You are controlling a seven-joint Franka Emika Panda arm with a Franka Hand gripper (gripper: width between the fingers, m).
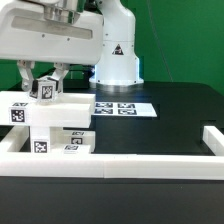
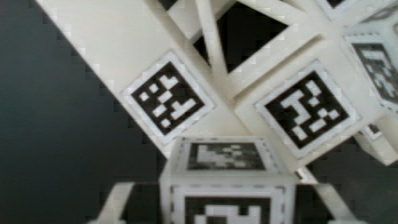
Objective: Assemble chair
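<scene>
Exterior view: my jaws [image 1: 46,84] are closed around a small tagged white block [image 1: 45,89] at the top of the chair [image 1: 50,125], which sits on the dark bench [image 1: 170,115] toward the exterior view's left, pressed up against the white border rail [image 1: 130,162] along the near edge. Behind the chair, the marker board [image 1: 125,108] lies flat in front of my arm's base [image 1: 117,55]. Wrist view shows the same tagged block [image 2: 226,188] close up between my fingers, with tagged white bars [image 2: 231,90] of the chair below it.
</scene>
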